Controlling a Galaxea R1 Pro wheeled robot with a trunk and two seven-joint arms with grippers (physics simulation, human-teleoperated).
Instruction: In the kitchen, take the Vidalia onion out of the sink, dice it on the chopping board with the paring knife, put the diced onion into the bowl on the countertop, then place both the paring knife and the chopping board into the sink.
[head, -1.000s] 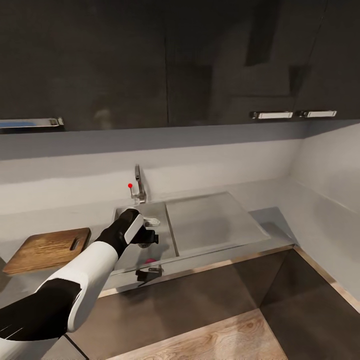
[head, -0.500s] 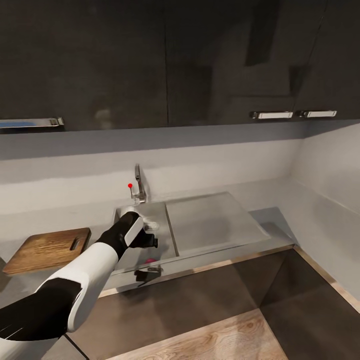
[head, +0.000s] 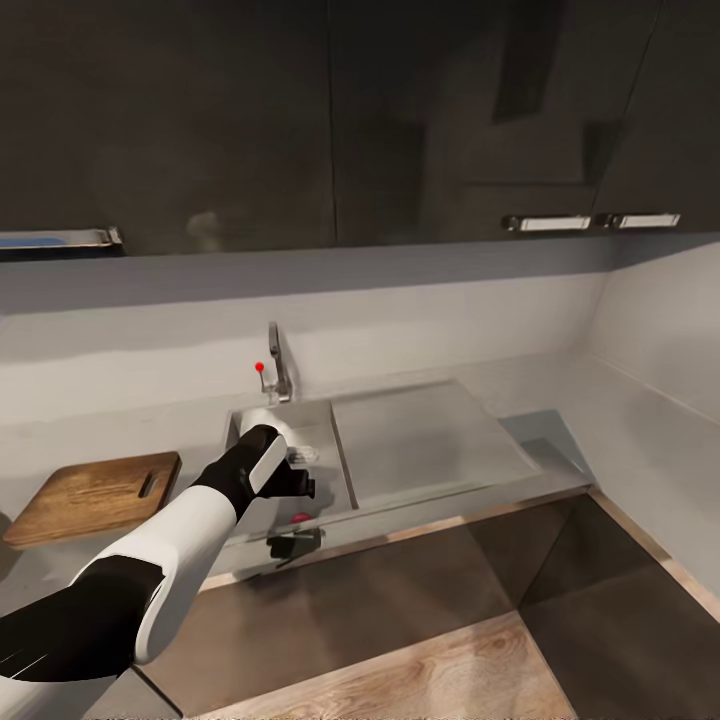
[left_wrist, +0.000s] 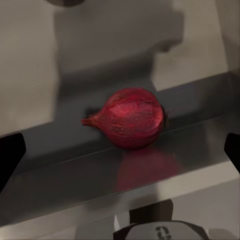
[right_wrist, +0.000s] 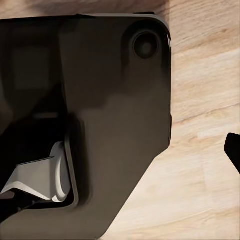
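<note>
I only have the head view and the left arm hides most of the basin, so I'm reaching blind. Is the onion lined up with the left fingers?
Observer: Yes. In the left wrist view the onion lies midway between the fingers of the open left gripper, and neither touches it.
Operator: Upright or on its side?
Observer: On its side, on the sink floor, close to a wall.
Operator: And the right arm?
Observer: Its wrist camera looks at the light wood floor beside a dark glossy panel.
</note>
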